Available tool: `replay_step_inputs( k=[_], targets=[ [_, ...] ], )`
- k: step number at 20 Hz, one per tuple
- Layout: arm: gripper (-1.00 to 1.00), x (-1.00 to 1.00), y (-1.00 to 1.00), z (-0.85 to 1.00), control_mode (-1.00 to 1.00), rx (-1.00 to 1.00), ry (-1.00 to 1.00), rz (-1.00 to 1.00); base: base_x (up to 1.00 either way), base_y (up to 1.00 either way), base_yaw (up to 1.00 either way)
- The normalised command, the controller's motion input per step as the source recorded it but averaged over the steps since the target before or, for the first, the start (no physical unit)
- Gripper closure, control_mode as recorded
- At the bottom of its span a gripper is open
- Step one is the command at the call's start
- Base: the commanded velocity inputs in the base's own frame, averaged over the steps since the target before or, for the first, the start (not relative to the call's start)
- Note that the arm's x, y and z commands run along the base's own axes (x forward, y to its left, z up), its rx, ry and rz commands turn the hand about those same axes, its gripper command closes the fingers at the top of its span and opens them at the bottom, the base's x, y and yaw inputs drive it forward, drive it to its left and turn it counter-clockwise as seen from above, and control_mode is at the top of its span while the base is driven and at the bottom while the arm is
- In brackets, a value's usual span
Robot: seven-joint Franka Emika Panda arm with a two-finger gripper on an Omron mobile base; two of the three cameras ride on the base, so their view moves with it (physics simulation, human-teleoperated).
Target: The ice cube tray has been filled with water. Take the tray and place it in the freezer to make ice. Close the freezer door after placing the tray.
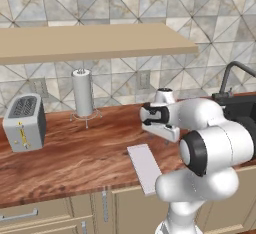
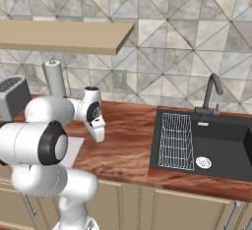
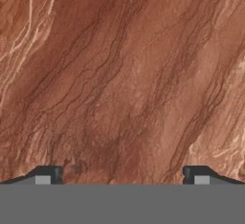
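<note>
The ice cube tray (image 1: 144, 168) lies flat on the brown wooden worktop (image 1: 75, 158), near its front edge, with one short end reaching that edge above the beige cabinets (image 1: 60, 213). In the right base view a pale corner of the tray (image 2: 74, 151) shows beside the white arm. The tray is free; nothing touches it.

The gripper (image 3: 122, 175) hangs above the worktop and looks down on the bare wood grain. Its two dark fingers (image 3: 48, 174) stand far apart at the bottom of the hand view, so they are released and hold nothing. In the left base view the hand (image 1: 160, 123) is above the worktop, just behind the far end of the tray; in the right base view the hand (image 2: 96, 121) points downward.

At the left of the worktop stands a silver toaster (image 1: 25, 123). To its right, near the tiled wall, a paper towel roll (image 1: 82, 93) stands upright on its holder. A beige shelf (image 1: 90, 42) hangs on the wall above them. On the right side a dark sink (image 2: 216, 145) is set into the worktop, with a wire rack (image 2: 177, 140) in its left part and a dark faucet (image 2: 211, 94) behind it.
</note>
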Motion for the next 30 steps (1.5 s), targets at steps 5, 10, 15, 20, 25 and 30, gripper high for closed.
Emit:
replay_step_inputs(
  k=[5, 10, 15, 20, 25, 30],
  targets=[
    [-1.00, 0.03, -0.02, 0.45, -1.00, 0.00, -0.15, 0.00, 0.00, 0.00, 0.00],
    [-1.00, -0.33, 0.00, 0.49, -1.00, -0.01, -0.15, 0.06, 0.00, 0.00, 0.00],
    [-1.00, -0.76, 0.00, 0.32, -1.00, -0.10, -0.10, 0.20, 0.00, 0.00, 0.00],
    [-1.00, -0.76, 0.02, 0.05, -1.00, -0.16, 0.00, 0.27, 0.00, 0.00, 0.00],
    [-1.00, -0.73, 0.19, 0.09, -1.00, -0.20, 0.00, 0.35, 0.00, 0.00, 0.00],
    [-1.00, -0.61, 0.33, 0.20, -1.00, -0.24, -0.01, 0.42, 0.00, 0.00, 0.00]
  ],
)
